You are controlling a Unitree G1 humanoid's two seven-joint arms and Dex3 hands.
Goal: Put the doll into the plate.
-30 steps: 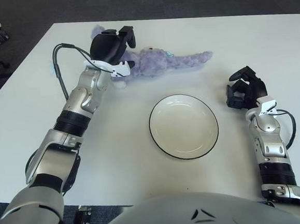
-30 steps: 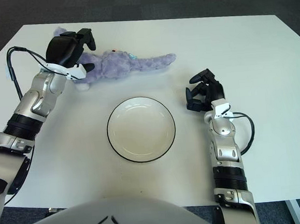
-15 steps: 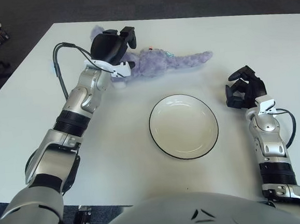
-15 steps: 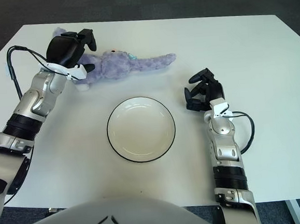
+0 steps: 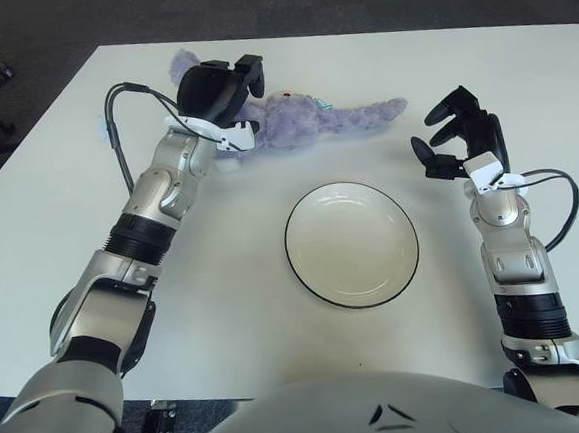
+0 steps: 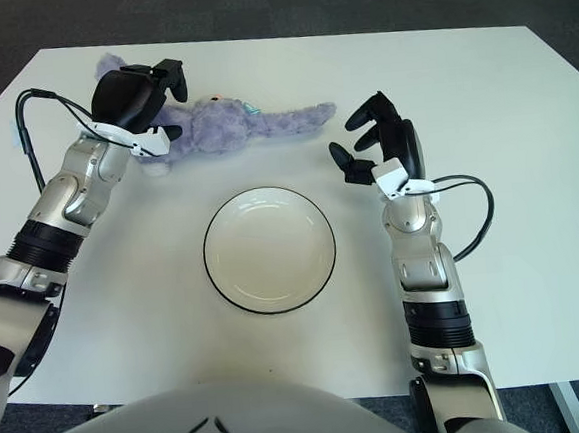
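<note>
The left hand (image 5: 221, 89) sits over the left end of the doll (image 5: 307, 118), at the far side of the table (image 5: 69, 224). Its dark fingers (image 5: 249, 71) are curled over the plush, but I cannot tell if they really grip it or only lie above it. The right hand (image 6: 376, 139) is near the other, thin end of the doll, just beside it and not touching. Its fingers (image 6: 360, 114) are still mostly curled and hold nothing.

The doll is a purple plush toy. It lies flat along the far part of the table, behind the plate (image 5: 352, 244). The plate stands between the two arms, nearer to the robot, with nothing in it.

In my judgement the task is only at its beginning. The doll is not lifted and not moved toward the plate. What is left is to take a firm hold, raise the doll, carry it over the plate and put it inside.
</note>
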